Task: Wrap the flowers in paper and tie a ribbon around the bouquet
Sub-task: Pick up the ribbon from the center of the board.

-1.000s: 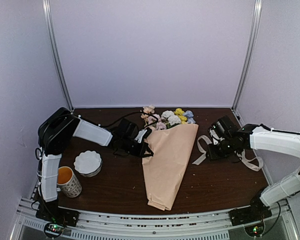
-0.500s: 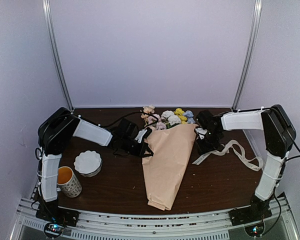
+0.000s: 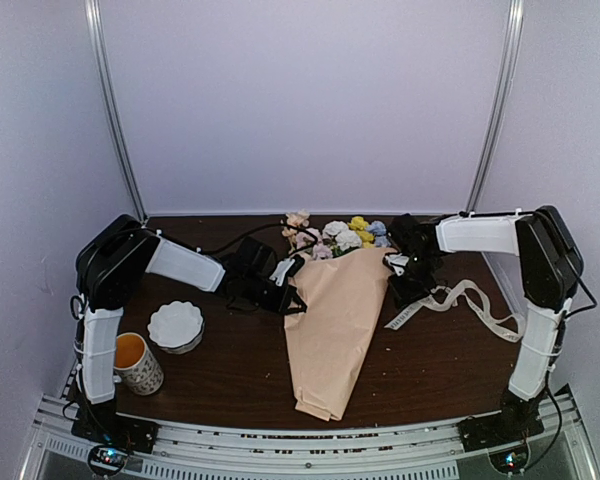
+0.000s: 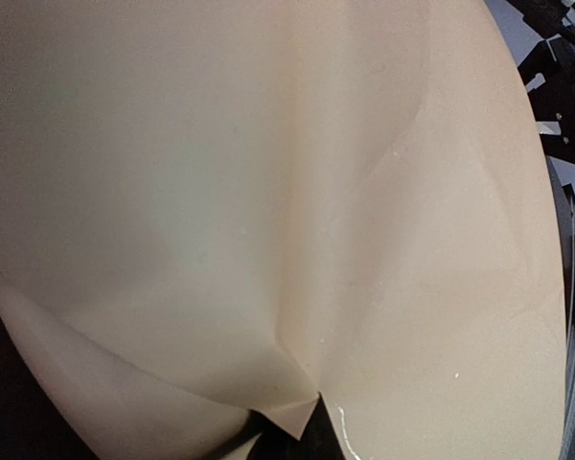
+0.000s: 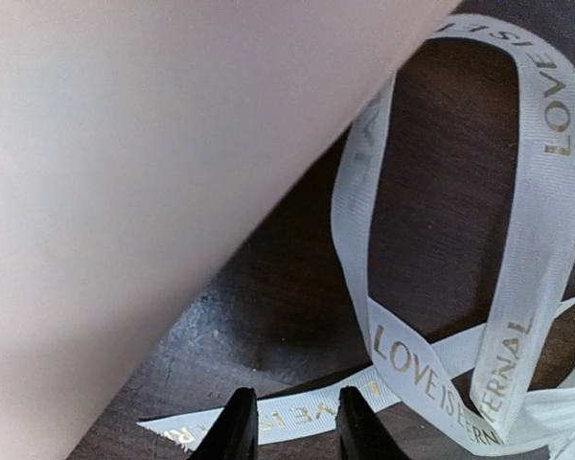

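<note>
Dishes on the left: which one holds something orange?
The patterned mug nearest the front edge; the white scalloped bowl behind it shows only white inside.

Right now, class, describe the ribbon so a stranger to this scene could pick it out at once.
Start at the dark wooden table and find the peach paper bouquet lying across its middle. Just right of the cone, the ribbon lies loose on the tabletop. It alone is a flat, looping cream strip printed with lettering.
</note>
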{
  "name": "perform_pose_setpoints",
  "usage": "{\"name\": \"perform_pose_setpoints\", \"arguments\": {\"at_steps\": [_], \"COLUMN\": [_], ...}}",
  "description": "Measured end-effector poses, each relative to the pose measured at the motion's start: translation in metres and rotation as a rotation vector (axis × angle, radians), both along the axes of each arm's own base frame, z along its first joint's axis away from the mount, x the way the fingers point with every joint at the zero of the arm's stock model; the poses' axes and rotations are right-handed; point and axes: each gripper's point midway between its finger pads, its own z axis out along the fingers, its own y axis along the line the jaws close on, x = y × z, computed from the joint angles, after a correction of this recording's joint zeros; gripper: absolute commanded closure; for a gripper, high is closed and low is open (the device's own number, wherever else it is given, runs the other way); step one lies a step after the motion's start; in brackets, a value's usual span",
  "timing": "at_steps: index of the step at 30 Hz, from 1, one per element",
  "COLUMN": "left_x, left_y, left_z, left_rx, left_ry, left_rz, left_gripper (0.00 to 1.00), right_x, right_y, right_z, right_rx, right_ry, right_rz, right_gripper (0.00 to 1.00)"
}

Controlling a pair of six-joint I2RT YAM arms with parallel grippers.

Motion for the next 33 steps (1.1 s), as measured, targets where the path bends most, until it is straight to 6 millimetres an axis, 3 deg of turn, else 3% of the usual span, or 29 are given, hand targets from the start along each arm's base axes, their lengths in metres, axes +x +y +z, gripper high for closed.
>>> {"name": "perform_pose_setpoints", "arguments": {"at_steps": [8,11,14,16,17,20,22,26,28,30,33], "left_x": [0.0,0.0,0.0,0.0,0.0,0.001,0.001,0.002,0.002,0.002,0.002], "left_y": [0.0,0.0,0.0,0.0,0.0,0.0,0.001,0.001,0.001,0.001,0.001], "left_z": [0.0,0.0,0.0,0.0,0.0,0.0,0.0,0.0,0.0,0.0,0.0], "left_rx": [0.003,0.004,0.005,0.006,0.006,0.006,0.006,0.006,0.006,0.007,0.006], "left_ry": [-0.002,-0.002,-0.004,-0.006,-0.006,-0.007,-0.008,-0.008,-0.008,-0.009,-0.009], "left_rz": [-0.001,-0.001,-0.002,-0.004,-0.004,-0.003,-0.001,-0.001,-0.001,-0.001,-0.002], "left_gripper": [1.0,1.0,1.0,1.0,1.0,1.0,1.0,1.0,1.0,1.0,1.0], "right_x": [0.018,0.019,0.021,0.024,0.025,0.021,0.021,0.018,0.017,0.016,0.025], "right_y": [0.002,-0.002,-0.008,-0.008,-0.009,-0.009,-0.007,-0.005,-0.006,-0.007,-0.001], "right_z": [0.052,0.051,0.032,0.016,0.009,-0.011,-0.009,-0.005,0.004,0.027,0.105], "right_rx": [0.013,0.0,-0.036,-0.055,-0.065,-0.077,-0.07,-0.052,-0.052,-0.05,0.014], "right_ry": [-0.094,-0.073,0.002,0.046,0.066,0.13,0.135,0.143,0.134,0.101,-0.049], "right_rz": [0.015,0.021,0.031,0.036,0.038,0.045,0.053,0.065,0.075,0.088,0.124], "right_gripper": [0.57,0.41,0.4,0.45,0.52,0.83,0.98,1.0,1.0,1.0,1.0]}}
